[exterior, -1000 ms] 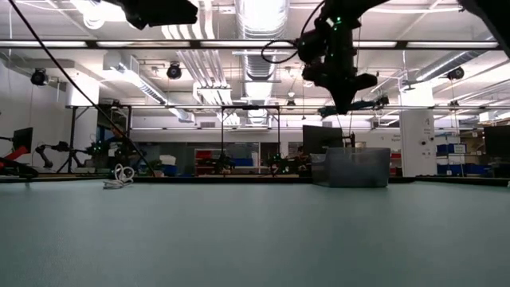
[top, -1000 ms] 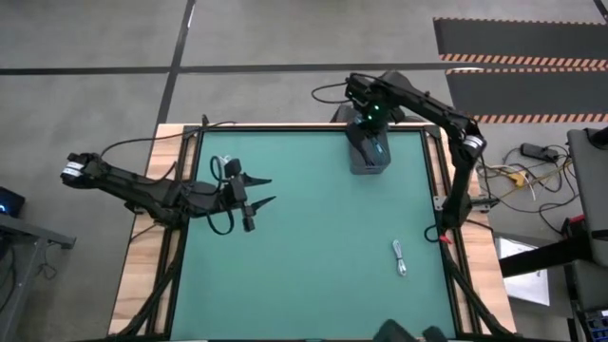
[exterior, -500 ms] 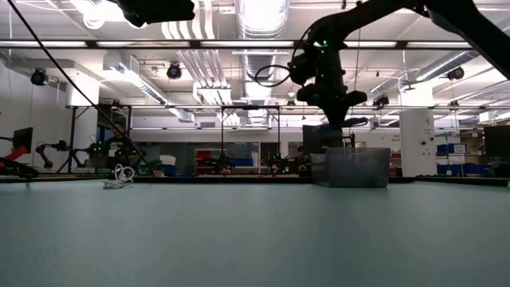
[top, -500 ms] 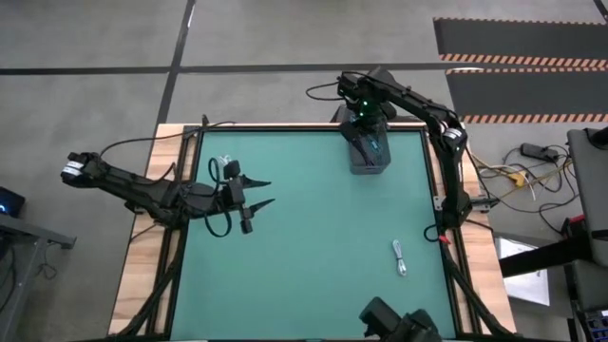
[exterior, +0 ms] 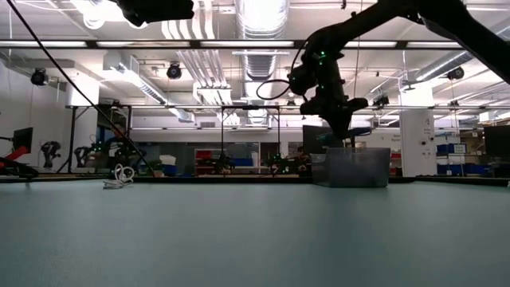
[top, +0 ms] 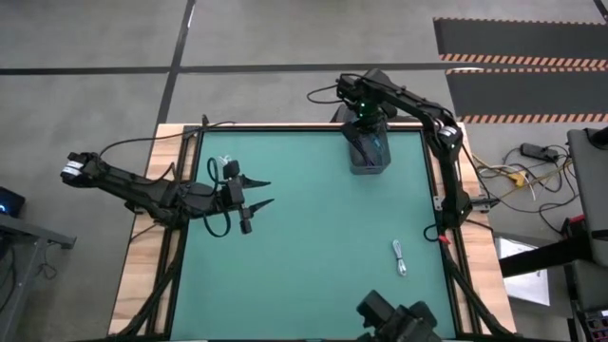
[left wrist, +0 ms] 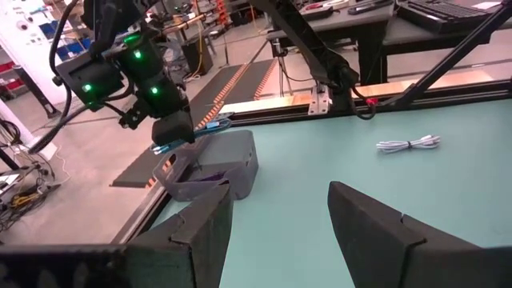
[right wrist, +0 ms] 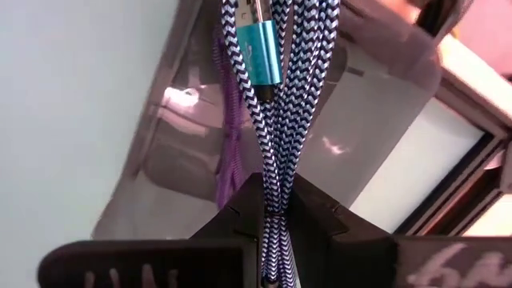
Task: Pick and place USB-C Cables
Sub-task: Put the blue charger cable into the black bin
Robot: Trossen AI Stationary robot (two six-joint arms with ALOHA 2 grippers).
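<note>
The green table (top: 313, 237) fills most of the high view, with the two dark arms reaching in from its sides. At its far edge stands a grey translucent bin (top: 369, 155), and inside it a purple cable (right wrist: 228, 152) shows dimly through the wall.

The right gripper (top: 365, 122) hangs directly over that bin, its jaws clenched on the teal-blue cable (right wrist: 276, 88). The bundle's long axis runs crosswise to the fingers over the bin below; in the left wrist view it sticks out sideways from the gripper, roughly level, above the bin's rim. Its strands are a blue-and-white braid, folded into several parallel runs, and a teal metal plug (right wrist: 262, 42) lies along them, pointing away from the fingers.

The left gripper (top: 260, 191) waits over the left half of the table, well apart from the bin, its jaws partly open, holding nothing.

A light grey cable (top: 400, 257) lies on the table near the right edge, a slim bundle whose long axis runs roughly from the far side toward the near side.
</note>
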